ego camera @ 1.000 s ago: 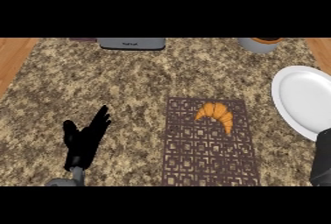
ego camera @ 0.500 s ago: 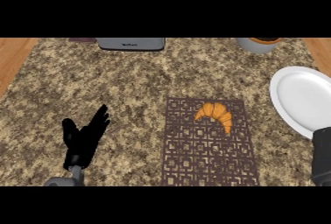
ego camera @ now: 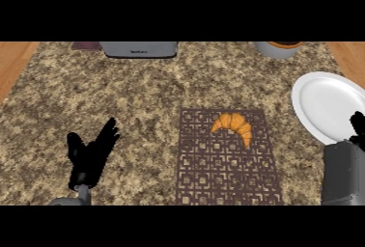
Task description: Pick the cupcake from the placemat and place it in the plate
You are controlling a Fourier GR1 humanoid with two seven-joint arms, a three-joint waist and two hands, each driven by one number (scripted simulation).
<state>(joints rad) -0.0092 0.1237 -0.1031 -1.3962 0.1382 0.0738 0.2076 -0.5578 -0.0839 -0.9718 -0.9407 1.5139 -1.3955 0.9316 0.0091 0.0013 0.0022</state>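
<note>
An orange croissant [ego camera: 234,126] lies on the upper right part of the dark brown lattice placemat [ego camera: 224,173]; I see no cupcake. The white plate [ego camera: 324,106] sits on the counter just right of the placemat, cut by the view's right edge. My left hand [ego camera: 91,152] rests open at the lower left, fingers up, well left of the placemat. My right forearm [ego camera: 343,173] rises at the lower right, and only a small black tip of my right hand [ego camera: 356,126] shows above it, over the plate's lower rim.
A grey toaster [ego camera: 139,49] stands at the counter's far edge, and a grey cup [ego camera: 279,48] with a brown top stands at the far right. Wooden strips border the speckled counter [ego camera: 107,96] on both sides.
My right forearm has moved left, further into view, below the plate's lower rim. The left hand and the croissant have stayed put.
</note>
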